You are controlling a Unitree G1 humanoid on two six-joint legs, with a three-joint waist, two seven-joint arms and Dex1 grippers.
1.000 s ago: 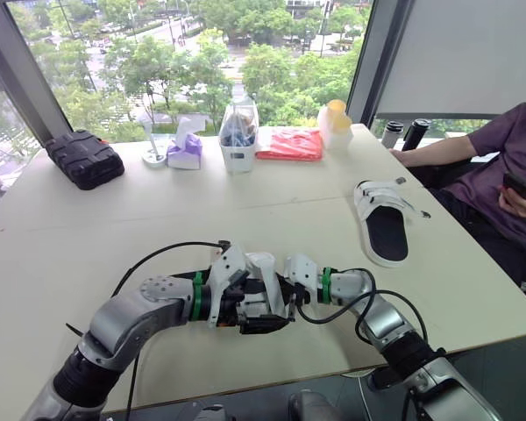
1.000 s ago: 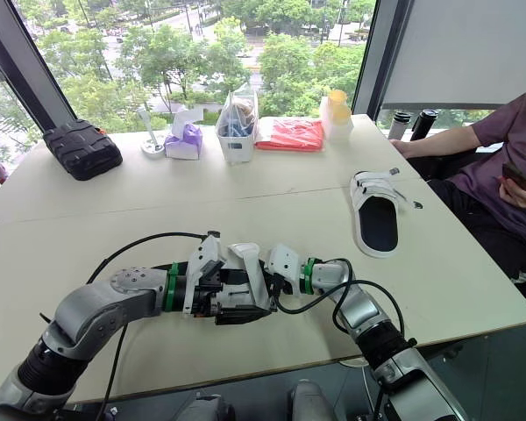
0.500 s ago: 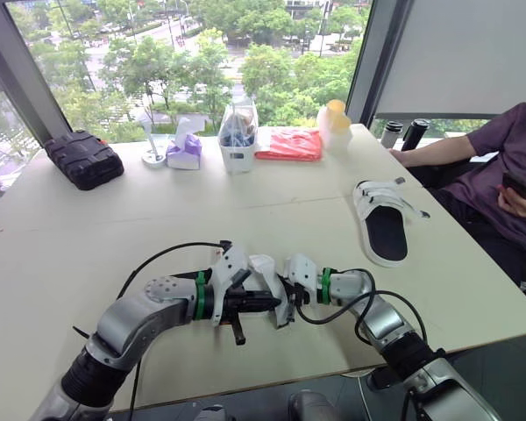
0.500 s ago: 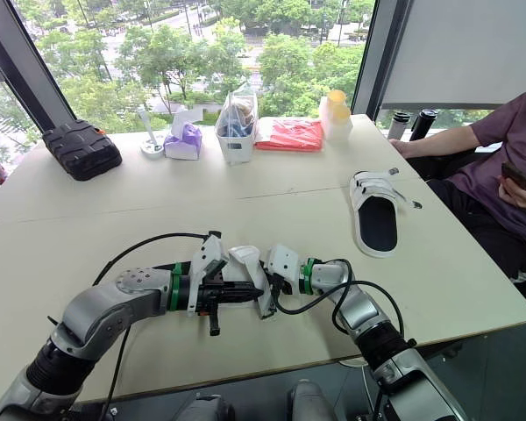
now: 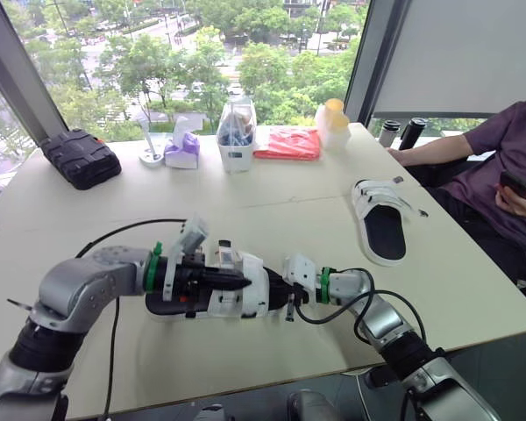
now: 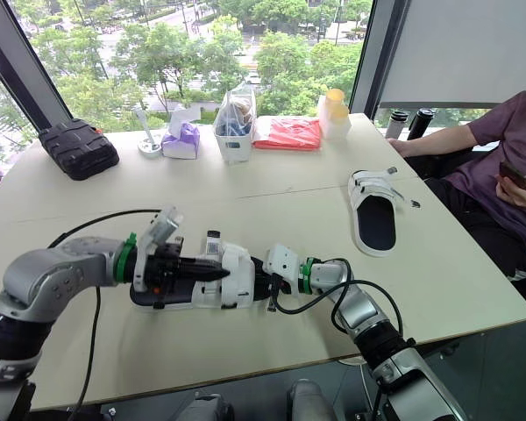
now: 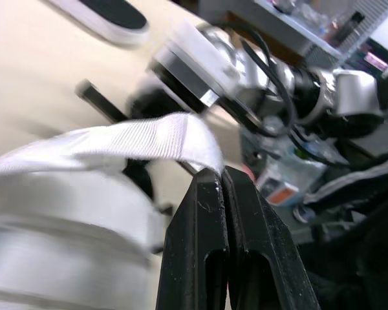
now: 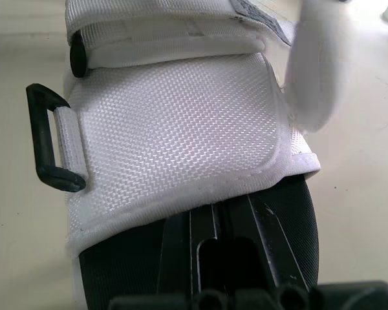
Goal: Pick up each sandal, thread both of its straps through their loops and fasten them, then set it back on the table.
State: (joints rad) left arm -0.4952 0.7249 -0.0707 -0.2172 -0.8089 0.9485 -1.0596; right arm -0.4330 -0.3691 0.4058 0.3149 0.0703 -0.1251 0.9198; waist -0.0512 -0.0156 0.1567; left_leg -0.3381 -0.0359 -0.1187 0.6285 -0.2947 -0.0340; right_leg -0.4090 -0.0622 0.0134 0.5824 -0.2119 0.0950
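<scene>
2 end effectors meet on one sandal [image 5: 238, 296] near the front edge of the bench [image 5: 272, 189], a little left of its middle. Your left end effector [image 7: 221, 177] has its black fingers pressed together, and the free end of a white strap [image 7: 149, 139] runs right into their tips, so it reads as clamped on that strap. The strap stretches up and away from the white upper of the sandal. Your right end effector [image 6: 261, 282] comes in from the right and meets the sandal's end, reaching in over the black footbed and under the white flap; it is together, though the flap covers its tips. In the right wrist view 1 black loop [image 8: 48, 139] stands at the flap's side, with a band of white webbing wrapped round one bar. You cannot tell whether the sole rests on the bench or hangs just above it.

The second sandal [image 5: 381, 224] lies flat near the right edge, well apart from the first, its straps loose over a black footbed.

Along the far edge stand a black case [image 5: 81, 158], a tissue box [image 5: 184, 151], a clear container [image 5: 237, 136], a red packet [image 5: 289, 143] and a yellow-capped bottle [image 5: 333, 123]. A person [image 5: 500, 149] sits past the right edge, holding a phone.
</scene>
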